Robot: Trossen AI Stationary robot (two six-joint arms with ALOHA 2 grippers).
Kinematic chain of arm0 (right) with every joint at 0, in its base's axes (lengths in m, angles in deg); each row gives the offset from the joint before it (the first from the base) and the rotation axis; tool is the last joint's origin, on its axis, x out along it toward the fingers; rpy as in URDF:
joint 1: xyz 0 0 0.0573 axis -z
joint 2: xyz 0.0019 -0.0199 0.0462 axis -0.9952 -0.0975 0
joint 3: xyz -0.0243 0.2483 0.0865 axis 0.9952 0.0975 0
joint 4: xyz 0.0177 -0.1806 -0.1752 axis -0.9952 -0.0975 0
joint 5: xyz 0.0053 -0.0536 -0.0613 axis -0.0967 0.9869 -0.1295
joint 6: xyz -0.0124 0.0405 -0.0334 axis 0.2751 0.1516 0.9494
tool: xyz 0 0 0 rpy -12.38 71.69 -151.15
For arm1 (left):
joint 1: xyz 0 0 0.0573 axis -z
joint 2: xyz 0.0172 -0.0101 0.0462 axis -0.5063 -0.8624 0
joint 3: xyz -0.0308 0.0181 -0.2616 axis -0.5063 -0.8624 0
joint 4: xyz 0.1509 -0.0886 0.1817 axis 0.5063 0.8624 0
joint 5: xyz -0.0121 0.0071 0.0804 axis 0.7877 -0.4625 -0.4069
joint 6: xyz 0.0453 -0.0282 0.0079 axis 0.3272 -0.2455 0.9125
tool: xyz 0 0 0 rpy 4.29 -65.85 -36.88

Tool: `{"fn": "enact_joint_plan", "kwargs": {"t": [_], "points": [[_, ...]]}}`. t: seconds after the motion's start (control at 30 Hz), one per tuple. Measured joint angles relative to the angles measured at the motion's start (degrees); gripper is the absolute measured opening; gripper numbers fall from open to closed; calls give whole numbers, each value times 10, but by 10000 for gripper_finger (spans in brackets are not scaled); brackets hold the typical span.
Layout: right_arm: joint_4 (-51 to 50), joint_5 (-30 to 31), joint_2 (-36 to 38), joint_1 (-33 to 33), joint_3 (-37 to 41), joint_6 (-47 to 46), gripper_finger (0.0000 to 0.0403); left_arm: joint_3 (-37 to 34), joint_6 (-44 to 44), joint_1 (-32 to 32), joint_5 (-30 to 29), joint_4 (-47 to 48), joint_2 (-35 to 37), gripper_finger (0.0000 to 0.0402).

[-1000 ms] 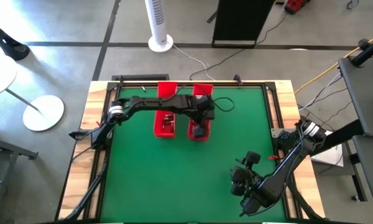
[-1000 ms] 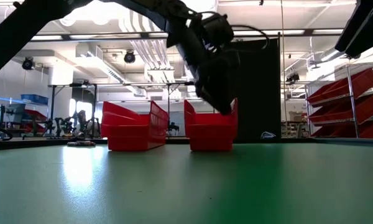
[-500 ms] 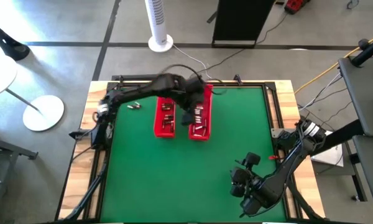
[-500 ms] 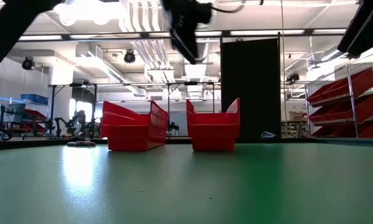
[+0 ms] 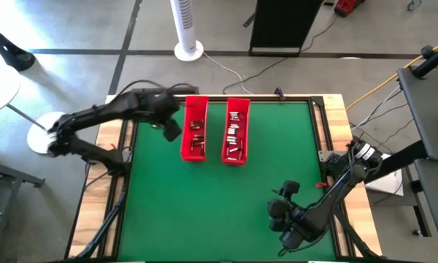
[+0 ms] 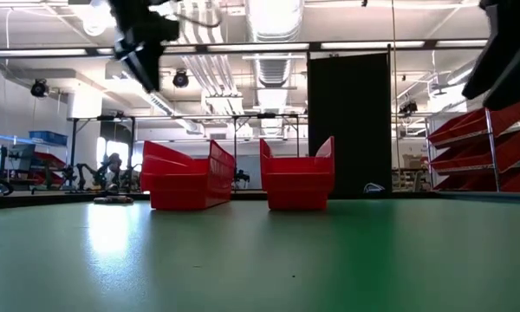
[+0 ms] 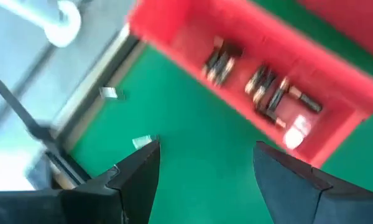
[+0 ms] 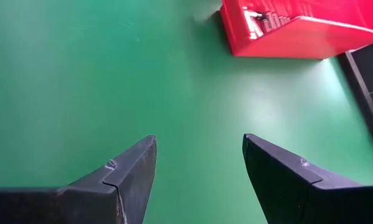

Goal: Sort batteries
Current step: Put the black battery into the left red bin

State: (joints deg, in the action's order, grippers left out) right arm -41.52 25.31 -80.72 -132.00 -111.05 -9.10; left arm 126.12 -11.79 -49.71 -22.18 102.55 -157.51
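Hovering open and empty above the table, just at nine o'clock of the left tray: left hand. Lying in both red trays, left and right tray: batteries. Waiting open at five o'clock, near table edge: right hand.

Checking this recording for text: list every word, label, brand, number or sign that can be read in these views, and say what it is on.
None can be read.
Batteries in the left red tray: any print is too blurred to read.
Batteries in the right red tray: too small to read.
White tag in the left tray: blurred, no text legible.
Small pale mark at the foot of the black panel: too small to read.
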Motion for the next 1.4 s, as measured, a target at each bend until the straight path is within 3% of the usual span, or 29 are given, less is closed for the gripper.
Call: {"fn": "enact_joint_plan", "kwargs": {"t": [0.2,0.4,0.63,0.9,1.23,1.4], "points": [[18,2,0,36,-2,40,233,-170,-71,-63,6,-59,62,233],[58,-5,0,57,-6,76,233,-255,-33,-177,21,-168,10,233],[69,-28,0,52,-12,54,233,-256,39,-270,25,-231,-103,233],[71,-37,0,52,-12,52,233,-245,114,-286,26,-271,-194,233],[71,-36,0,52,-12,60,233,-243,129,-285,44,-275,-209,228],[71,-36,0,52,-12,60,233,-249,129,-285,62,-274,-208,176]]}}
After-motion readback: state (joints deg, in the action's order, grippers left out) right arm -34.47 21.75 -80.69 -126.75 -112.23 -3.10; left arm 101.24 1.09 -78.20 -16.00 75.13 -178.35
